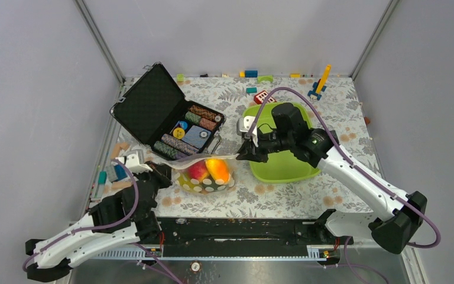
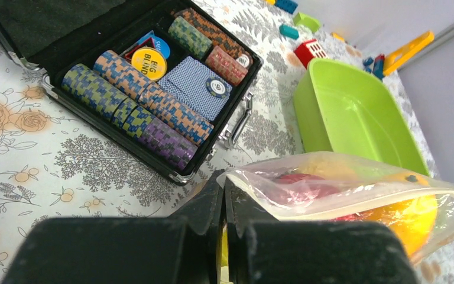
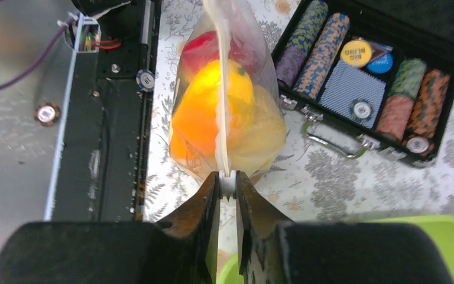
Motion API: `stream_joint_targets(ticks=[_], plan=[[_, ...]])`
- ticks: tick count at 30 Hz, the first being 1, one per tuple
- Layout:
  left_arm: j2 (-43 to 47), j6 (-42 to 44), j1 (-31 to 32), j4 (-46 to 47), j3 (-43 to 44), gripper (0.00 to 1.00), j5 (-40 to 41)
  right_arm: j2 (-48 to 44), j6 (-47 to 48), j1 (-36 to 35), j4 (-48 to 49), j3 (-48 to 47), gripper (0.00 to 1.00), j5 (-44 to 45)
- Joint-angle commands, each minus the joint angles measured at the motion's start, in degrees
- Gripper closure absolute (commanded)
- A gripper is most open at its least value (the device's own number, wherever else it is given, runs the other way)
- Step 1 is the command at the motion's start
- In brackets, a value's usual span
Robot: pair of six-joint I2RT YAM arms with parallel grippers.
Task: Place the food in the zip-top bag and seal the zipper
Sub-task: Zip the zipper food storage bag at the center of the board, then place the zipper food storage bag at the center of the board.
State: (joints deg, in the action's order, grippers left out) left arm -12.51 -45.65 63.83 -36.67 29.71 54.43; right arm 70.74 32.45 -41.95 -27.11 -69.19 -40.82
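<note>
- While the clear dotted zip-top bag [image 1: 206, 180] is held up between both arms in the top view, its whitish zipper strip [image 1: 204, 157] is stretched from the left gripper [image 1: 162, 169] to the right gripper [image 1: 243, 155]. Red and orange toy food [image 1: 208, 170] is seen inside.
- The bag is flanked by the open black poker-chip case [image 1: 171, 118] and the lime-green plastic tray [image 1: 284, 165]; bare flowered tablecloth [image 1: 272, 198] lies along its near side.
- In the left wrist view, the left jaws are pinched tight on the bag's corner, with the case's edge near.
- In the right wrist view, the right jaws are narrowed onto the strip's end, above the tray's rim.
</note>
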Motion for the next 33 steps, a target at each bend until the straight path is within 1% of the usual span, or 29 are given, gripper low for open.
stream_joint_targets(ticks=[1,3,5,7,9,12,16,20,23,26,27,28,31,33], plan=[[-3.33,3.96,-0.28,3.90,5.15,1.00,-5.52,-2.39,-15.96,0.46,9.93,2.27,1.00,0.65],[-4.33,3.18,-0.28,2.10,6.80,1.00,-6.35,-2.56,-24.29,0.45,9.71,2.39,1.00,6.27],[-5.02,0.94,-0.26,-0.96,8.35,1.00,-6.22,-3.16,-32.27,0.43,9.19,3.09,1.00,8.76],[-5.33,-1.88,-0.24,-4.51,10.23,1.00,-7.02,-4.37,-39.31,0.42,9.11,4.78,1.00,7.86],[-5.38,-3.52,-0.27,-7.12,12.25,1.00,-10.42,-6.15,-44.08,0.39,10.46,6.92,1.00,4.44],[-4.62,-3.36,-0.29,-8.21,13.79,1.00,-16.94,-9.94,-48.57,0.43,14.81,11.22,1.00,-1.00],[-2.92,-4.06,-0.28,-8.71,13.97,1.00,-23.20,-14.36,-51.34,0.46,16.25,13.68,1.00,-6.70],[-1.98,-5.50,-0.29,-10.58,14.00,1.00,-27.12,-16.18,-53.25,0.52,14.56,14.05,1.00,-7.18],[-4.34,-8.48,-0.30,-14.04,13.78,1.00,-24.51,-12.91,-54.96,1.59,12.31,13.78,1.00,-2.81],[-10.07,-11.54,-0.28,-17.11,14.66,1.00,-18.80,-5.80,-56.09,4.20,8.79,11.83,1.00,1.94],[-13.41,-12.41,-0.29,-17.87,14.93,1.00,-16.62,-3.42,-56.61,5.07,7.05,10.98,1.00,4.21],[-15.06,-13.92,-0.31,-18.56,15.16,1.00,-14.31,-1.21,-56.54,5.54,5.59,10.09,1.00,7.30],[-24.78,-19.19,-0.65,-21.62,16.27,0.99,-7.84,3.97,-55.27,5.75,1.18,6.91,1.00,20.00],[-29.95,-20.39,-2.15,-22.53,17.54,0.92,-6.35,6.01,-54.20,5.88,-0.22,4.98,1.00,26.62]])
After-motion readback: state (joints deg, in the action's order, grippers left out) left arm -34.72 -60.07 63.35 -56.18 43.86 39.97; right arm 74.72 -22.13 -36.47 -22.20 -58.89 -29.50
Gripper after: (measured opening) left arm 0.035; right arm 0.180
